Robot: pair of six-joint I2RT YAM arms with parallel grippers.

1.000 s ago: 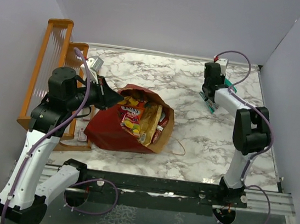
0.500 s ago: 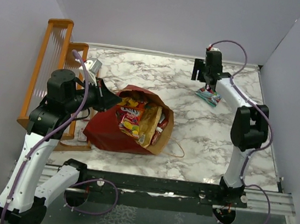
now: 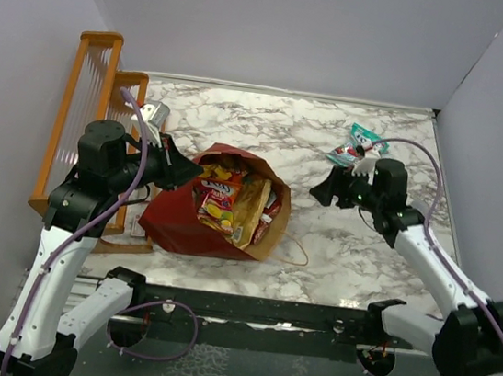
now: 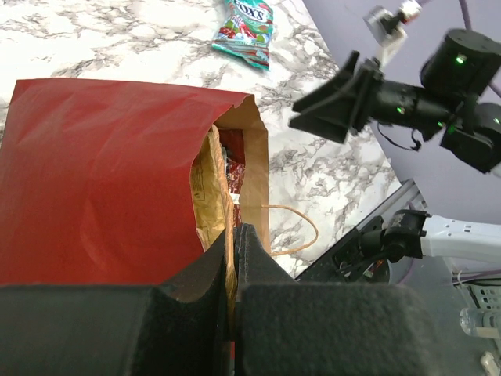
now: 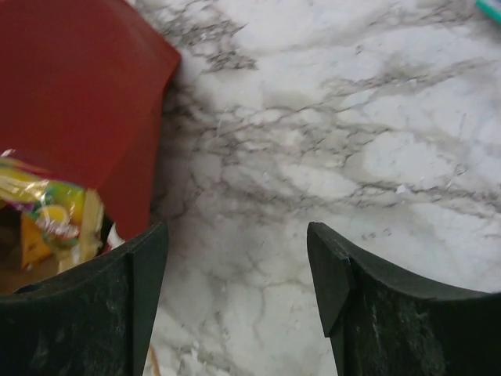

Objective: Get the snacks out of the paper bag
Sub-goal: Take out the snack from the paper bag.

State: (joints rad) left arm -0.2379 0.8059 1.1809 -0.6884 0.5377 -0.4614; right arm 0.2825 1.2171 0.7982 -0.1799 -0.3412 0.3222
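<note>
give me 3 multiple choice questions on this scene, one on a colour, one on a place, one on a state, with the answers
1. The paper bag is what colour outside?
A dark red
B blue
C green

2. The teal-white pouch lies:
A inside the bag
B under the bag
C on the marble table, apart from the bag

3. The right pincer is:
A shut on the pouch
B open and empty
C shut on the bag

Answers:
1 A, its outer side shows dark red.
2 C, the top view shows it alone at the table's far right.
3 B, the right wrist view shows only tabletop between its spread jaws.
</note>
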